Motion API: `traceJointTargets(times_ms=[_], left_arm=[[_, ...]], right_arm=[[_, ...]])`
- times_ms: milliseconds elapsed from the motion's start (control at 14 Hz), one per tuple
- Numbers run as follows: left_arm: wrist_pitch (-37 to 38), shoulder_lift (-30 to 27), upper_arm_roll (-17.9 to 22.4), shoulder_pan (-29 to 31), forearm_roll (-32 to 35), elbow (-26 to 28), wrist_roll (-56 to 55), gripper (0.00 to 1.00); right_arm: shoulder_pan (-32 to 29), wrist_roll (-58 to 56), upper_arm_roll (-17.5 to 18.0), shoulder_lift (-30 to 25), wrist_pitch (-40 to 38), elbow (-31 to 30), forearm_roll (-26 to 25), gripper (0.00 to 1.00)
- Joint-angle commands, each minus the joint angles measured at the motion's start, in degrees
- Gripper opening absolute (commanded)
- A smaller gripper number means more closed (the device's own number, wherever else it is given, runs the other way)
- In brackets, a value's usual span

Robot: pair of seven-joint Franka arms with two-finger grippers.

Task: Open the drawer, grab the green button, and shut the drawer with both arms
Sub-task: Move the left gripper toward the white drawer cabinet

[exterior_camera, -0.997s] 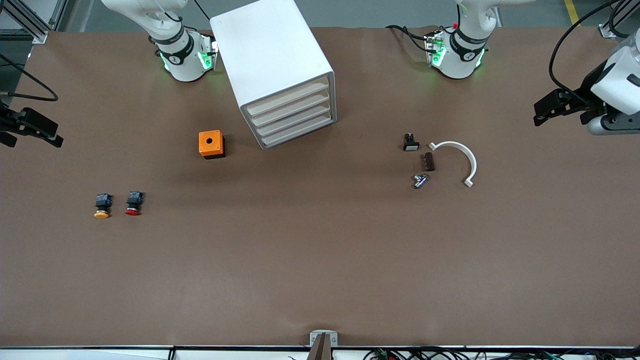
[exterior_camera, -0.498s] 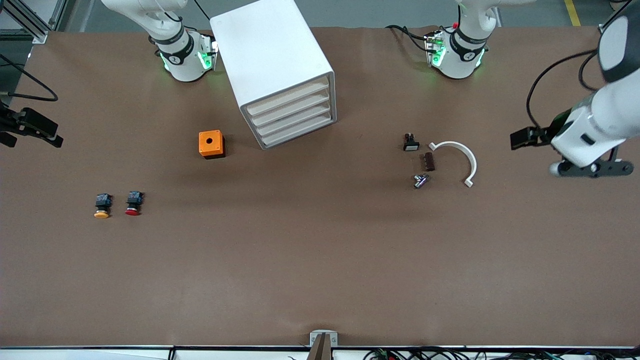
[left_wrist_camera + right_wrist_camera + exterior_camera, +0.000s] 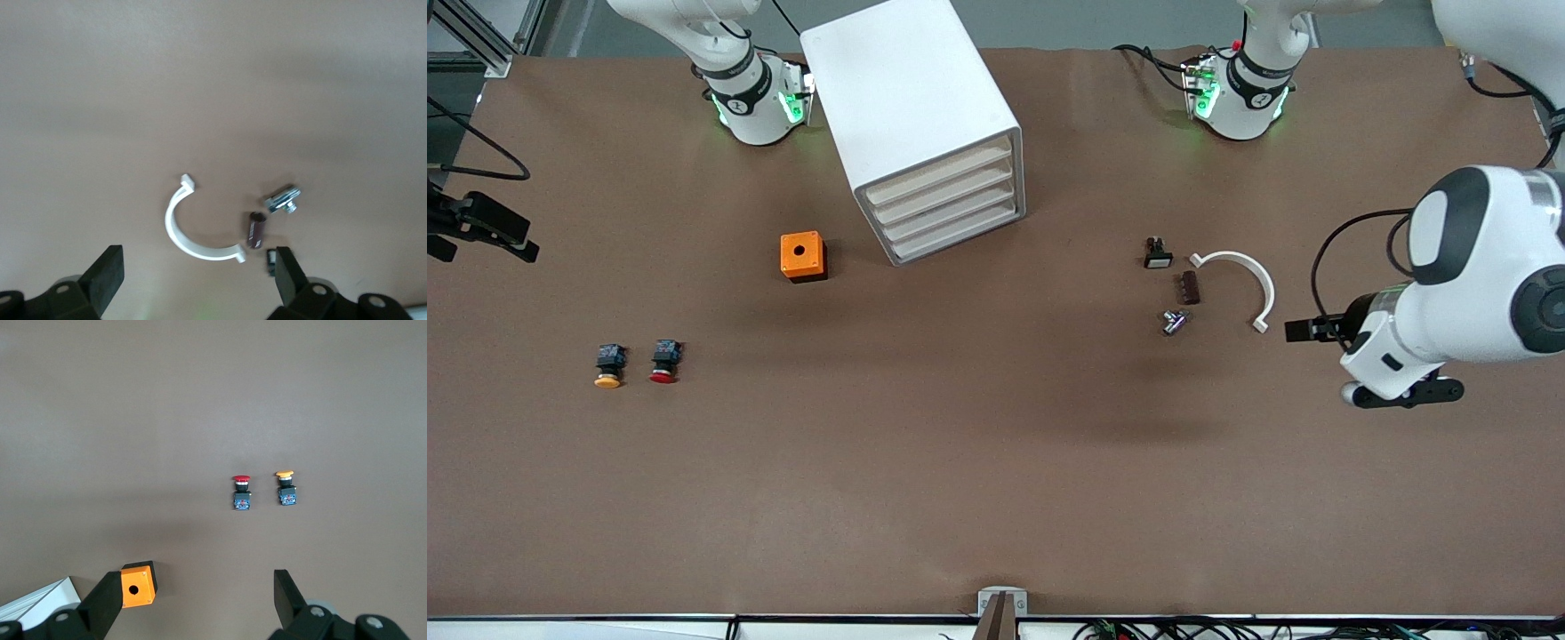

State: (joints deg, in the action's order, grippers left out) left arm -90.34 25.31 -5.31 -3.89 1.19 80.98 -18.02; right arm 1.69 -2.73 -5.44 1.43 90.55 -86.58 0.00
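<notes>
Right now the big white cabinet [image 3: 911,107] stands near the robots' bases, and the drawer [image 3: 959,239], the lowest of its four beige fronts, is shut flush with the three above it; the green-capped button cannot be seen in any view. Just beside the cabinet, toward the right arm's end of the table, sits an orange box [image 3: 802,256] with a round hole in its top. Nearer the front camera and closer to that end lie the yellow-capped button [image 3: 608,365] and the red-capped button [image 3: 664,360], side by side but apart. The right gripper [image 3: 193,603] hangs high over that end, its jaws spread wide and holding nothing. The left gripper [image 3: 200,280] is up over the left arm's end of the table, jaws equally wide and empty, with a white curved clip [image 3: 1243,283], a small brown block [image 3: 1189,287] and a metal fitting [image 3: 1174,321] lying on the table below it.
</notes>
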Motion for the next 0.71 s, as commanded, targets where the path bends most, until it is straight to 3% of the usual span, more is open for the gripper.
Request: traceJointTargets(times_ms=[0, 214, 498, 641], left_arm=[[-0.80, 3.24, 0.04, -2.78, -0.83, -1.88, -11.21, 1.00], [-3.09, 6.76, 0.04, -5.24, -1.36, -1.88, -20.01, 1.00], [-4.93, 11.07, 0.13, -6.84, -8.99, -1.88, -33.20, 1.00], [-5.02, 12.56, 0.13, -7.10, -9.62, -1.88, -34.89, 1.00]], right_arm=[[-0.02, 0.53, 0.16, 0.76, -0.72, 1.59, 0.00, 1.00], [-0.02, 0.53, 0.16, 0.76, -0.72, 1.59, 0.00, 1.00], [-0.02, 0.53, 0.16, 0.76, -0.72, 1.59, 0.00, 1.00], [-0.02, 0.53, 0.16, 0.85, -0.72, 1.59, 0.09, 1.00]])
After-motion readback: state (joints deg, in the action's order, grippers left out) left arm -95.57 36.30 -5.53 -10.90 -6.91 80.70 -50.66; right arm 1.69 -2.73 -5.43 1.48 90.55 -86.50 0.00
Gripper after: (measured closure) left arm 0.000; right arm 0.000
